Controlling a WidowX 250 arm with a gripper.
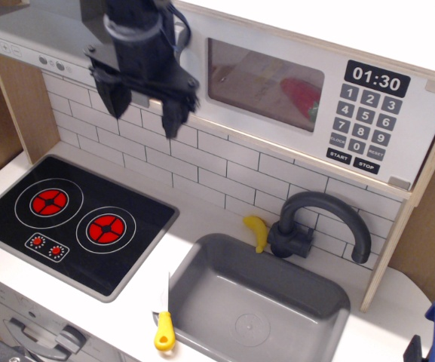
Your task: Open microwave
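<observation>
Toy microwave (307, 98) mounted above tabletop back edge, right of range hood (44, 38); door appears shut, handle hidden behind arm

Pincer (143, 105) at door's left end, fingers pointing down, spread wide, holding nothing

Handle likely just behind pincer, long axis vertical

Arm comes down from top edge of view, wrist near vertical
</observation>
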